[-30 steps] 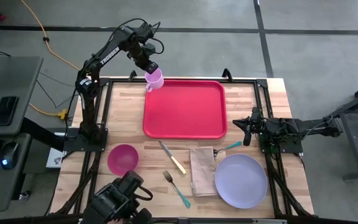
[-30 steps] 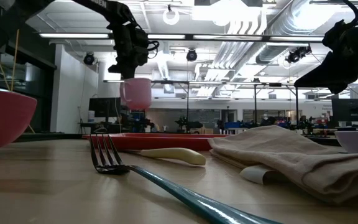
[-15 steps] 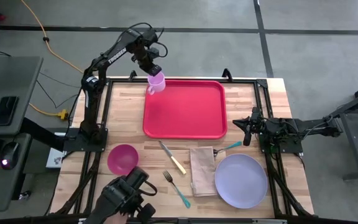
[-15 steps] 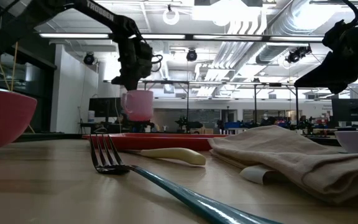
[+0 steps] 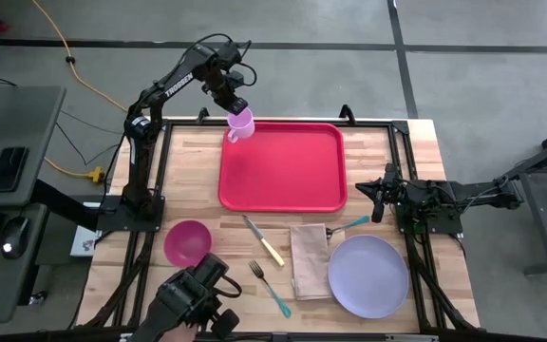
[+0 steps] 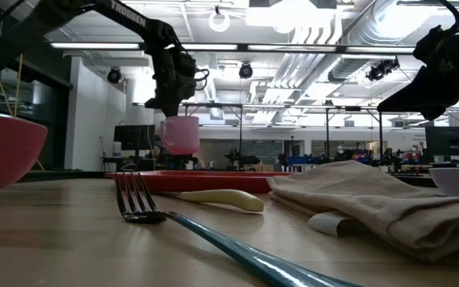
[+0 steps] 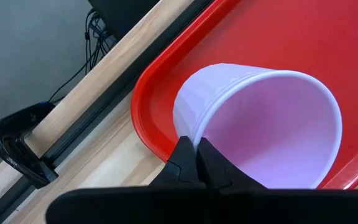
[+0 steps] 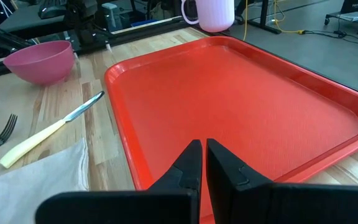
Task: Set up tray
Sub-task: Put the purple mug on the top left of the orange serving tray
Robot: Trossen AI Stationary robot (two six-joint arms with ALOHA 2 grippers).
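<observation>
My left gripper point(image 5: 235, 104) hangs over the far left corner of the red tray point(image 5: 283, 166), shut on a pale lavender cup point(image 5: 241, 123). The cup point(image 6: 180, 134) has a small handle and floats just above the tray point(image 6: 213, 180), as the low view shows. The left wrist view looks down into the cup's mouth point(image 7: 272, 130) with the tray's corner point(image 7: 145, 106) beneath. My right gripper point(image 5: 376, 195) waits shut beside the tray's right edge, its fingers point(image 8: 201, 152) pointing across the tray point(image 8: 229, 93) and touching nothing. My left gripper pinches the cup's rim point(image 7: 195, 132), one finger point(image 7: 216, 163) inside the cup and one finger point(image 7: 180, 160) outside its wall. The fingers come from above, pointing down. The cup hangs upright below them, lifted clear of the tray.
Near the table's front lie a pink bowl point(image 5: 187, 242), a cream-handled knife point(image 5: 264, 242), a teal fork point(image 5: 270, 285), a folded tan napkin point(image 5: 310, 261), a teal utensil point(image 5: 354, 223) and a round lavender plate point(image 5: 368, 275). Black clamps point(image 7: 17, 143) sit on the far edge.
My left gripper has come down with the cup and shifted slightly toward the table's right, ending over the tray's far left corner. Most of the drop happened early; in the last half second it has barely moved. The cup stays held by its rim.
</observation>
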